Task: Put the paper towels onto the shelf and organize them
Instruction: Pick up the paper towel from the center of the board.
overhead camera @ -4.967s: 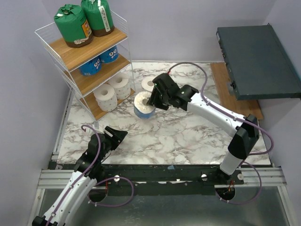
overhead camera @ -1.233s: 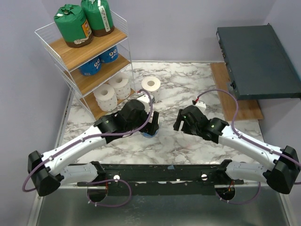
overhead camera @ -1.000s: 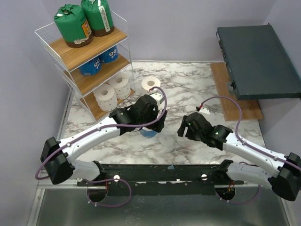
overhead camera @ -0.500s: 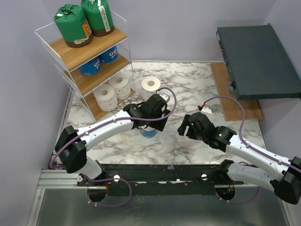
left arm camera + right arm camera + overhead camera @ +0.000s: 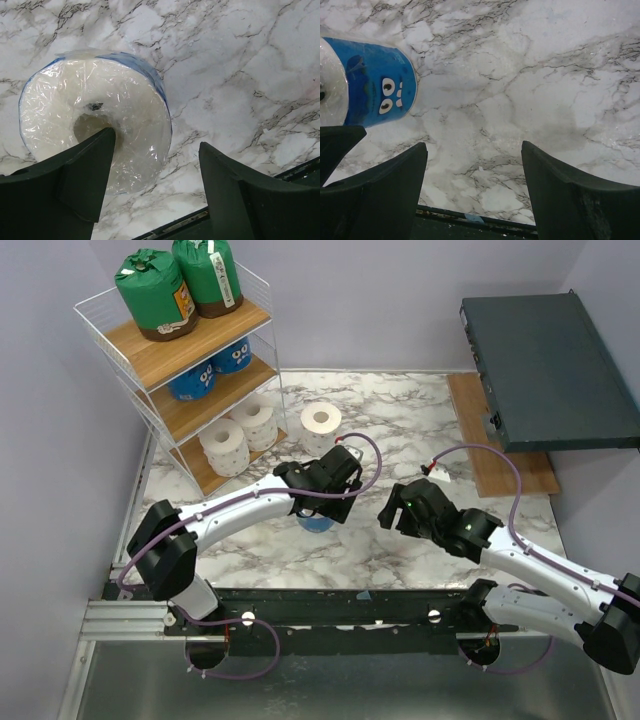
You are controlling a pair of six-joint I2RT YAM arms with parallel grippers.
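A blue-printed wrapped paper towel roll [image 5: 317, 522] [image 5: 95, 132] [image 5: 375, 85] stands on end on the marble table. My left gripper [image 5: 325, 498] [image 5: 156, 142] hangs open just above it. One finger [image 5: 80, 175] is over the roll's core and the other finger [image 5: 240, 195] is clear of its right side. My right gripper [image 5: 390, 510] [image 5: 473, 147] is open and empty, to the right of the roll. A plain white roll [image 5: 321, 421] stands farther back. The shelf [image 5: 150, 348] holds two green rolls [image 5: 155, 295] on top, blue rolls [image 5: 193, 380] in the middle and white rolls [image 5: 224, 447] on the bottom board.
A dark grey flat box [image 5: 545, 360] sits at the back right over a wooden board [image 5: 500, 455]. Purple walls close in the left, the back and the right. The black front rail [image 5: 350, 605] runs along the near table edge.
The blue roll now stands nearer the front, and the right gripper has let go and drawn back right. My left arm has swung in over the roll, its jaws slightly wider.
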